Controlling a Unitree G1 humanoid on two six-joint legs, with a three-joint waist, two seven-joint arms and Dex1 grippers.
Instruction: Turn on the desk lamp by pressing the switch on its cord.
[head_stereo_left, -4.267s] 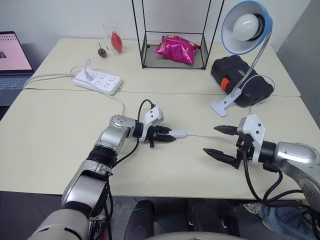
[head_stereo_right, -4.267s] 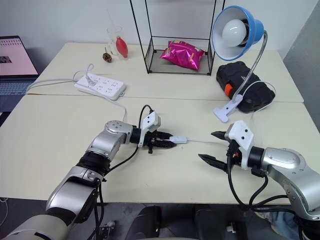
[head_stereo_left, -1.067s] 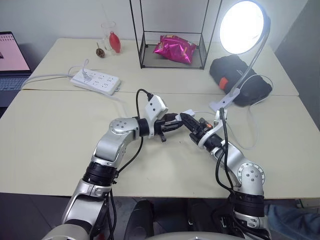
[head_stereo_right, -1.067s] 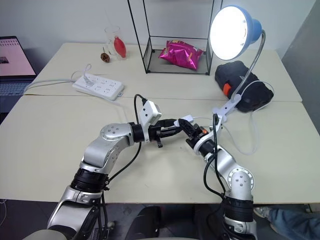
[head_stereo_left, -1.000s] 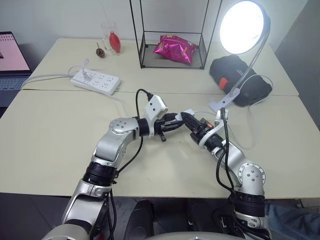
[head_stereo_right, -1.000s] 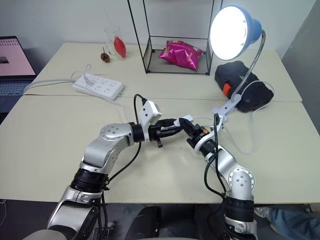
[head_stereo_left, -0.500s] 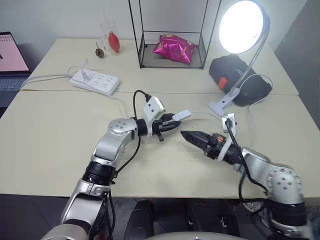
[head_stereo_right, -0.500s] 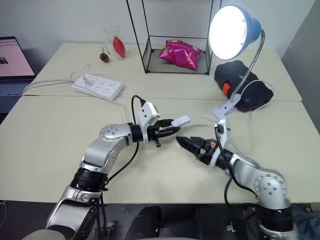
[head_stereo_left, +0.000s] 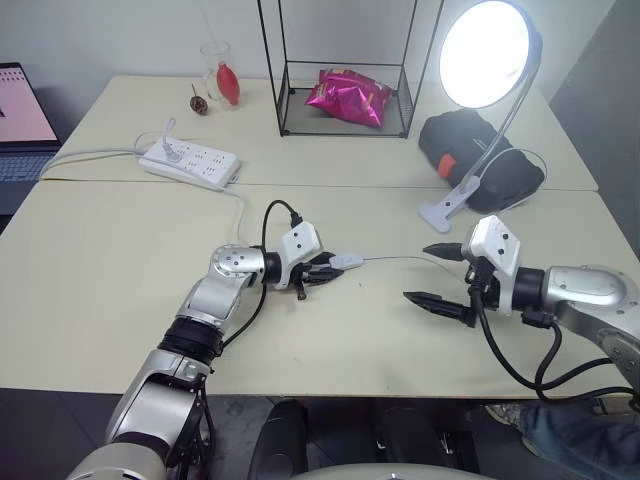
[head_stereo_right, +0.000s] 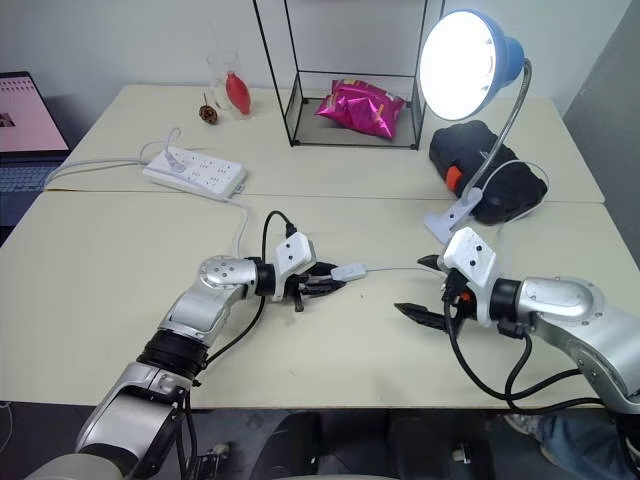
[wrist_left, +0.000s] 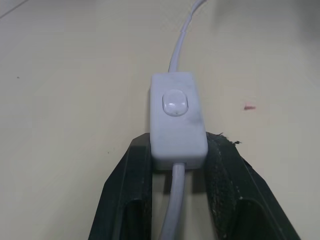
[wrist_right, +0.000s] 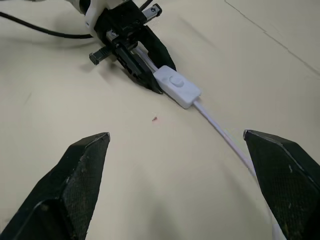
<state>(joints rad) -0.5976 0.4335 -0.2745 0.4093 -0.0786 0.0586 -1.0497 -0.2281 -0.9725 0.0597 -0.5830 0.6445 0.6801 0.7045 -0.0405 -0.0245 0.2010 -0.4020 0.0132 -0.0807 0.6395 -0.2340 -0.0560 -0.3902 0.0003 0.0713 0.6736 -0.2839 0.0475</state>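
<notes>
The desk lamp (head_stereo_left: 490, 55) stands at the back right, its bulb glowing bright inside the blue shade, on a white clip base (head_stereo_left: 443, 212). The small white switch (head_stereo_left: 347, 261) sits low over the table's middle, and my left gripper (head_stereo_left: 325, 270) is shut on its near end. The left wrist view shows the switch (wrist_left: 176, 117) rocker side up between the black fingers (wrist_left: 131, 185). The thin white cord (head_stereo_left: 395, 259) runs from it toward the lamp. My right gripper (head_stereo_left: 418, 272) is open wide to the right of the switch, apart from it, with nothing in it.
A white power strip (head_stereo_left: 192, 163) lies at the back left, beside a laptop (head_stereo_left: 20, 105). A black wire rack (head_stereo_left: 345, 70) holds a pink bag (head_stereo_left: 350, 97). A black case (head_stereo_left: 480, 160) sits behind the lamp's base. A glass (head_stereo_left: 222, 75) stands at the far edge.
The lamp, dark in the oldest frames, is lit. My right gripper drew back from the switch to the right, rolled and opened wide. My left gripper lowered the switch toward the table.
</notes>
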